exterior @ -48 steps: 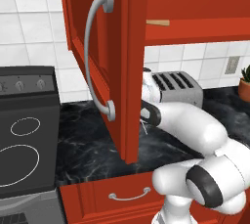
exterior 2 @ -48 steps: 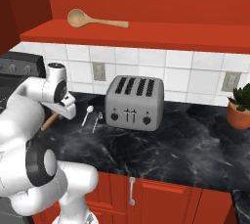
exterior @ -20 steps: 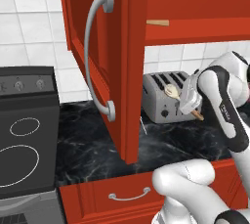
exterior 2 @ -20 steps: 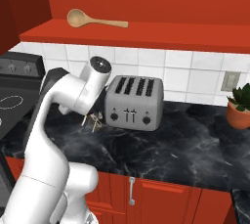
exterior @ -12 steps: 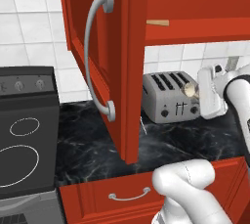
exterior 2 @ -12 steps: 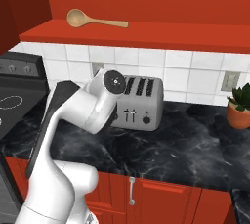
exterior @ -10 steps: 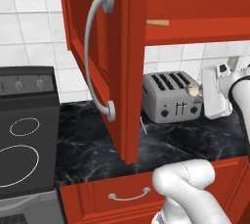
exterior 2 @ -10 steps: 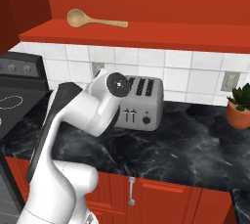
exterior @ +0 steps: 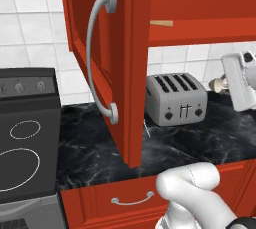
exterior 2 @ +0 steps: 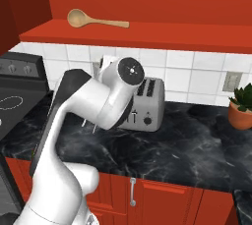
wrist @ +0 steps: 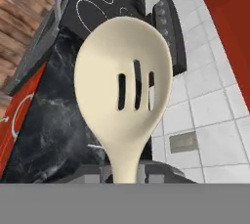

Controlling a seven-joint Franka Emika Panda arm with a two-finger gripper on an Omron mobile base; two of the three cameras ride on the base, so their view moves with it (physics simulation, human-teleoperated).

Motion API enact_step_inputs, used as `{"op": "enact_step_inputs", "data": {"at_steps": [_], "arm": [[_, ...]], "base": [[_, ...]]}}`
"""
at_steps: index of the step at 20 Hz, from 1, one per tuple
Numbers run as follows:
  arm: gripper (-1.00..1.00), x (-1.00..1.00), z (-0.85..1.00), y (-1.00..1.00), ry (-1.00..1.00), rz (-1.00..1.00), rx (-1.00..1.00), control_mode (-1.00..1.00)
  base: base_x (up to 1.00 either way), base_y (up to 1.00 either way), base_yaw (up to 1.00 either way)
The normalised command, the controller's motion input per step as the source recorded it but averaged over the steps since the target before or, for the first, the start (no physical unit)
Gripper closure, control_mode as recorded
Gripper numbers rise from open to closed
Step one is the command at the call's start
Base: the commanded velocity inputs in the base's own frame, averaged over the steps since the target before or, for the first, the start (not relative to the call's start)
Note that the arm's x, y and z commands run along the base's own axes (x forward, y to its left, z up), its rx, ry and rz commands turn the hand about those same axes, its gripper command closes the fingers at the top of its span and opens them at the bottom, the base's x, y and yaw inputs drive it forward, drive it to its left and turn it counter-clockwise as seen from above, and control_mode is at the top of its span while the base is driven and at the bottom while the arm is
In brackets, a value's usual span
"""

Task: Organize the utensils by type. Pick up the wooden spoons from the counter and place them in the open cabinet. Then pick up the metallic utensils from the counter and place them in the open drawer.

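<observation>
Above the counter (exterior: 100, 138), right of the toaster (exterior: 176, 104), the fingers are grasping a slotted wooden spoon (wrist: 124, 91) by its handle. Advisably, keep it level while lifting toward the cabinet (exterior 2: 147, 35) shelf, beside the spoon already lying there (exterior 2: 93, 20).

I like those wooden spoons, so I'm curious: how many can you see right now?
2. One wooden spoon lies on the open cabinet's shelf. A slotted spoon is held in the robot's hand, up beside the toaster. Others may be hidden behind the arm.
</observation>
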Motion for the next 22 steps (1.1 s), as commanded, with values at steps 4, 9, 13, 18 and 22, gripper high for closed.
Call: {"op": "enact_step_inputs", "data": {"at_steps": [4,9,13,18,22], "arm": [[1.00,0.07,0.34,-0.43,0.00,0.01,-0.34,-1.00],[1.00,0.27,0.27,-0.34,-0.05,0.00,-0.11,-1.00],[1.00,0.30,0.22,-0.17,-0.33,0.00,0.00,-1.00],[1.00,0.35,0.22,-0.16,-0.35,0.00,0.00,-1.00],[1.00,0.35,0.39,-0.09,-0.13,0.00,-0.03,-1.00]], "base": [[0.00,0.00,0.00],[0.00,0.00,0.00],[0.00,0.00,0.00],[0.00,0.00,0.00],[0.00,0.00,0.00]]}}
